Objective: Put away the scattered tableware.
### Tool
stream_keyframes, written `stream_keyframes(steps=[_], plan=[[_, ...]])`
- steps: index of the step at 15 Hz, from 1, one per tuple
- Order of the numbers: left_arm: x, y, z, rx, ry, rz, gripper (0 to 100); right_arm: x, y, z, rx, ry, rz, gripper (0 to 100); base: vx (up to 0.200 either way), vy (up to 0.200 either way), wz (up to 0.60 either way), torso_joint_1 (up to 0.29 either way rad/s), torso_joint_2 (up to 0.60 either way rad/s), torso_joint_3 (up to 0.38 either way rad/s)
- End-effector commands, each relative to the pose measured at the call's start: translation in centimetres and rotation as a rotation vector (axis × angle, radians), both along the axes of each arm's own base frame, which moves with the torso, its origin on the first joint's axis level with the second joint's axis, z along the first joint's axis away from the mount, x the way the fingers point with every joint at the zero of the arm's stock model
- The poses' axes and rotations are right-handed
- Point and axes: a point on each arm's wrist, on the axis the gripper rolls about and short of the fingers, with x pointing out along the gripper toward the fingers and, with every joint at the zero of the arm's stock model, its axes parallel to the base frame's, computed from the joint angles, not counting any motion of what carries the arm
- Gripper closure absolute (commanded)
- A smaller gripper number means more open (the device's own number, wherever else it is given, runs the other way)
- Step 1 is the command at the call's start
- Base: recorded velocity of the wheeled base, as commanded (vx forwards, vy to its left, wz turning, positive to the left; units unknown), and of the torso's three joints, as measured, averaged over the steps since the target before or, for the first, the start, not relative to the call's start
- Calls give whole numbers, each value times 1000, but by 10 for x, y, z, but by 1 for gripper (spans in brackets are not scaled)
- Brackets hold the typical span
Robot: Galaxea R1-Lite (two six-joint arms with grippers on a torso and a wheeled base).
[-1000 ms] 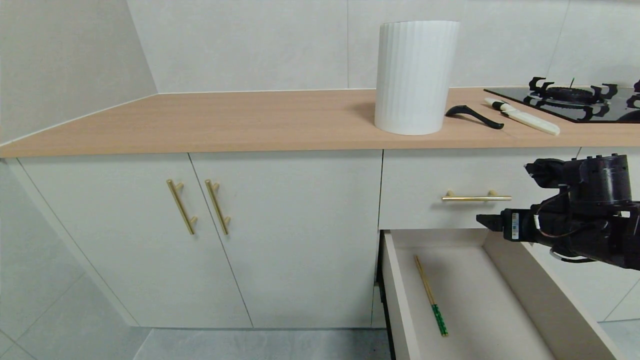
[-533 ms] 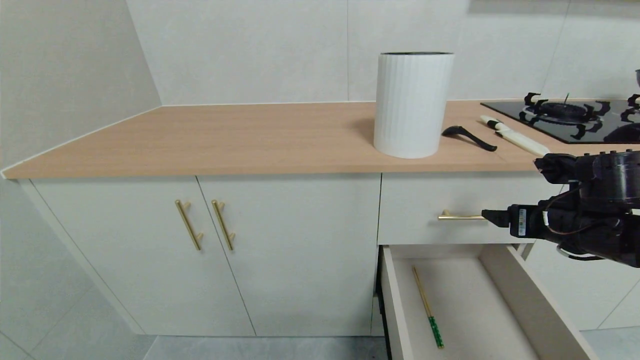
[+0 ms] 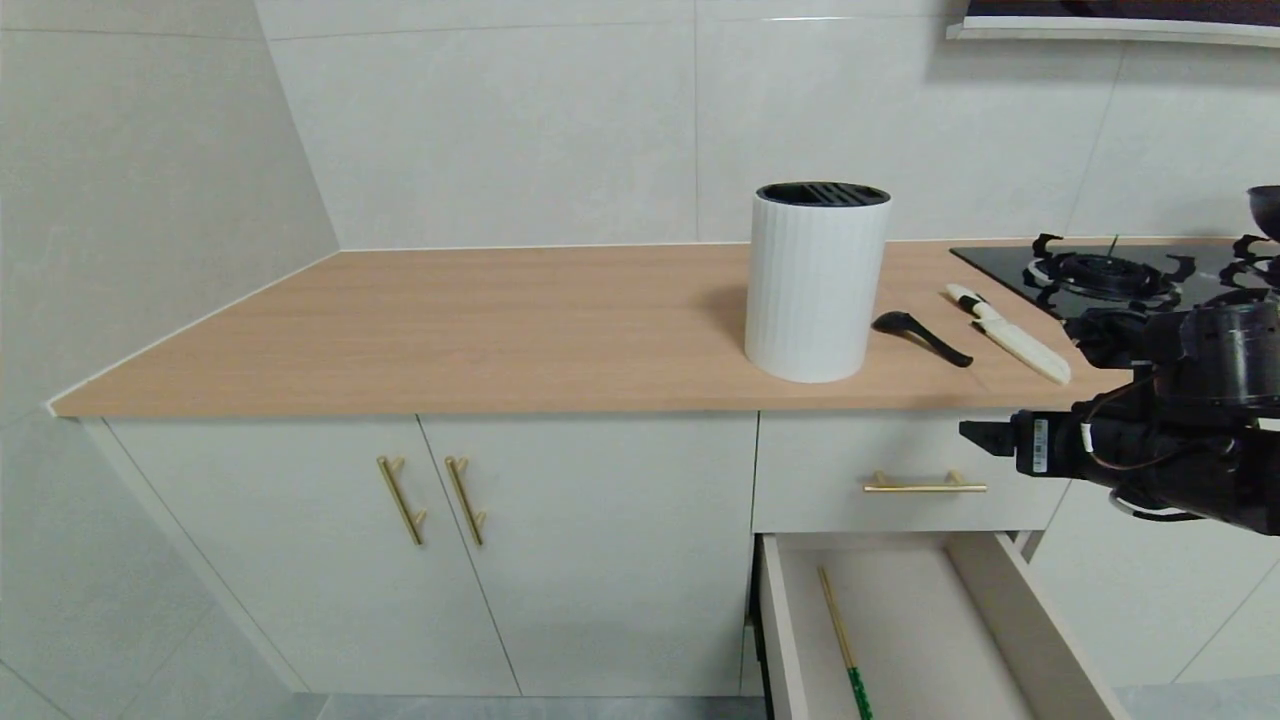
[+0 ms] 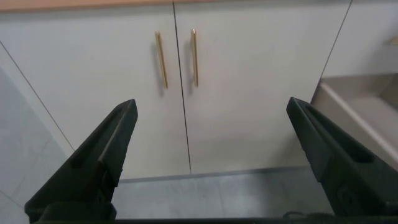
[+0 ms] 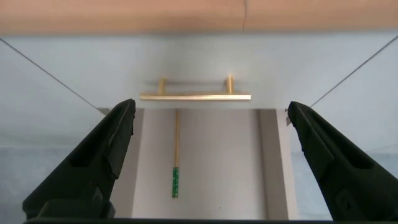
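Knife (image 3: pixel 1008 334) on wooden counter (image 3: pixel 450 330), tiled wall (image 3: pixel 500 130)

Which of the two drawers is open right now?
The lower drawer, pulled out with chopsticks inside; the upper drawer, with the gold handle, is shut.

A white ribbed holder (image 3: pixel 815 290) is topped in black; at its 3 o'clock a black spoon (image 3: pixel 900 324) and cream knife (image 3: pixel 1008 335) are seen. Tan chopsticks (image 3: pixel 835 622) are tipped green.

Black spoon (image 3: pixel 925 340), white knife (image 3: pixel 1008 335) on counter (image 3: pixel 500 330), chopsticks (image 3: pixel 842 640) — in open drawer (image 3: pixel 778 630)
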Motion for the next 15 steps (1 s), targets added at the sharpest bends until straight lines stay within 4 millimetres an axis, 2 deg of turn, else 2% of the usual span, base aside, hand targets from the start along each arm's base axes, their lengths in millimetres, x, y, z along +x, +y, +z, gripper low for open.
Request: stream_keyframes(steps=[1, 8, 15], plan=[[0, 0, 0, -1, 0, 0, 0, 1, 0, -1, -1, 3, 1, 0, 0, 0, 0, 207, -486, -276], [0, 0, 0, -1, -1, 0, 0, 1, 1, -4, -6, 15, 2, 0, 0, 0, 0, 214, -485, -279], [0, 0, 0, -1, 0, 0, 0, 9, 2, -16, -42, 52, 5, 0, 0, 0, 0, 35, -77, -41]])
